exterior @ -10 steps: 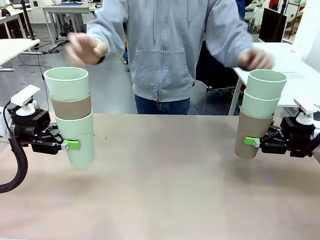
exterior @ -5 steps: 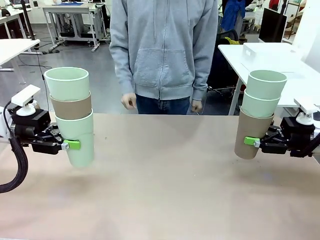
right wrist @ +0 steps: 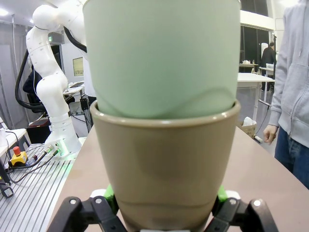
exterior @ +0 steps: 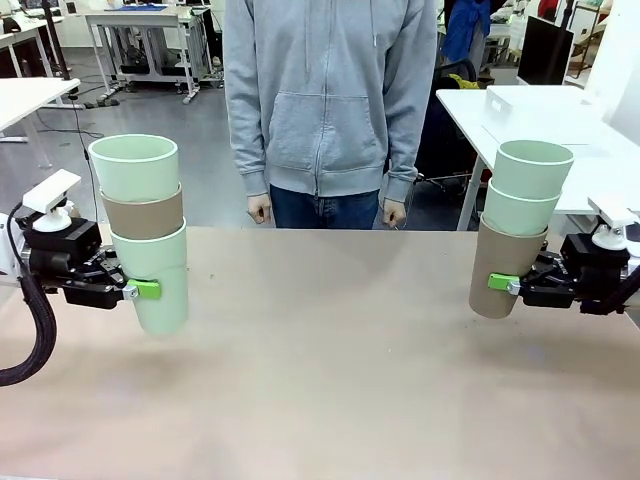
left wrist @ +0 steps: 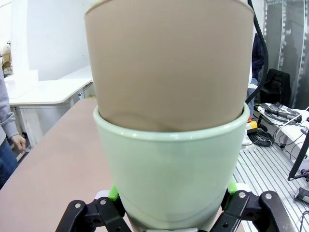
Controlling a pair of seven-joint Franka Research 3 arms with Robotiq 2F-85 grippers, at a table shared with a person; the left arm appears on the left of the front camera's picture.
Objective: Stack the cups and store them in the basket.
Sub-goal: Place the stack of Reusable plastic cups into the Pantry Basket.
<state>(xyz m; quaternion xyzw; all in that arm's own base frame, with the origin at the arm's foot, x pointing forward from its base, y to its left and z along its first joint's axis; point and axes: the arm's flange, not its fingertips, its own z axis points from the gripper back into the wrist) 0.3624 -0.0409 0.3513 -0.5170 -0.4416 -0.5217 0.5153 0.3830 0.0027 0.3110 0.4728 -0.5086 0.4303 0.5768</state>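
**Left side.** The left gripper (exterior: 150, 289) is seen clamped on the bottom cup of the left stack (exterior: 145, 225), at 9 o'clock over the table (exterior: 330, 390).
- Order from the bottom up: lower mint cup (exterior: 165, 305), left tan cup (exterior: 143, 215), upper mint cup (exterior: 135, 170).
- All mouths are turned up.
- The stack is held clear of the tabletop, with a shadow cast beneath it. Its top is tipped slightly toward 9 o'clock.
- In the left wrist view the green pads (left wrist: 114, 192) are pressed against opposite sides of the lower mint cup, with the left tan cup nested inside it.

**Right side.** The right gripper (exterior: 503, 283) is seen closed tight on the bottom cup of the right stack (exterior: 520, 215), at 3 o'clock over the table.
- Order from the bottom up: right tan cup (exterior: 497, 252), middle mint cup (exterior: 520, 212), top mint cup (exterior: 533, 168).
- The stack is also held off the tabletop. Its top is tipped toward 3 o'clock.
- In the right wrist view the jaws are set against both sides of the right tan cup, just above its base, with the middle mint cup seated inside it.

**Spacing.** The two stacks are well apart, with bare tabletop between them.

**Person.** A person (exterior: 325, 100) in a grey hooded top is placed at 12 o'clock, behind the far edge. Both hands (exterior: 260, 208) are hung at the sides, apart from the cups and the grippers.
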